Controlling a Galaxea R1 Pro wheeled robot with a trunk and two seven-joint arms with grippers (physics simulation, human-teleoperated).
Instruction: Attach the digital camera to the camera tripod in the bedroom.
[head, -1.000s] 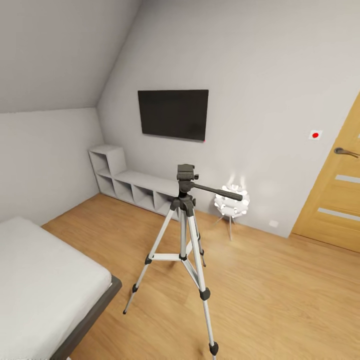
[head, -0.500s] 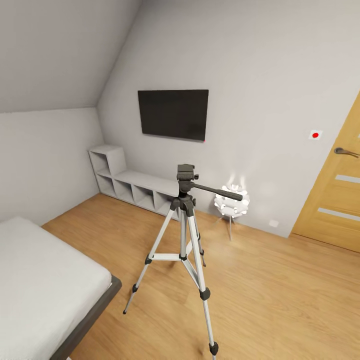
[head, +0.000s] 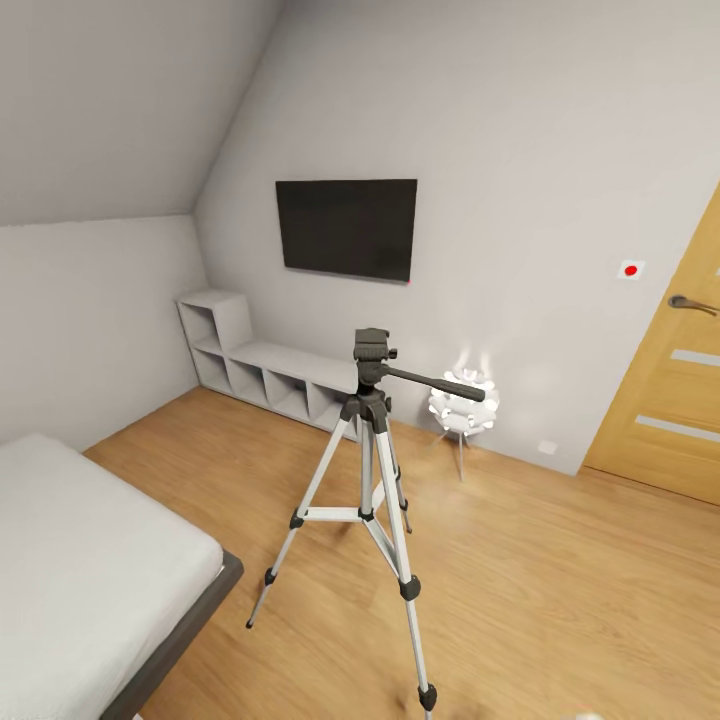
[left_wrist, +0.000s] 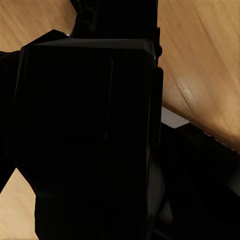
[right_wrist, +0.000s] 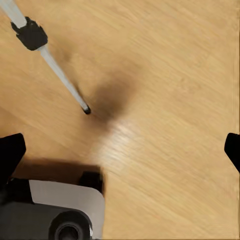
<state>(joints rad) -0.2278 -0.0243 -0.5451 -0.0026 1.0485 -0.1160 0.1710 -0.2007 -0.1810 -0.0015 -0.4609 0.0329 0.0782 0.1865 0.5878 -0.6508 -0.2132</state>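
The camera tripod (head: 367, 470) stood pretty much dead center on the wood floor (head: 560, 580), all three silver legs spread, black pan head on top with its long handle sticking out to the right. Nothing was mounted on the head. Behind it on the far grey wall hung a dark TV (head: 346, 229), with a low white cubby shelf (head: 262, 368) running along the wall below and to the left. Just past the tripod's handle, near the wall, sat a small glowing white ball lamp (head: 463, 408) on thin legs. An oak door (head: 672, 390) with a metal handle was at the right edge, and the corner of a white bed (head: 85, 570) filled the near left. In the right wrist view, one tripod leg (right_wrist: 50, 60) came down to its black foot on the floor, and the right gripper (right_wrist: 120, 150) had its two dark fingers (right_wrist: 10, 152) spread wide apart with nothing between them. In the left wrist view a big black boxy shape (left_wrist: 85, 130) sat right up against the lens over the floor; couldn't tell what it was or whether the left fingers were open or closed.
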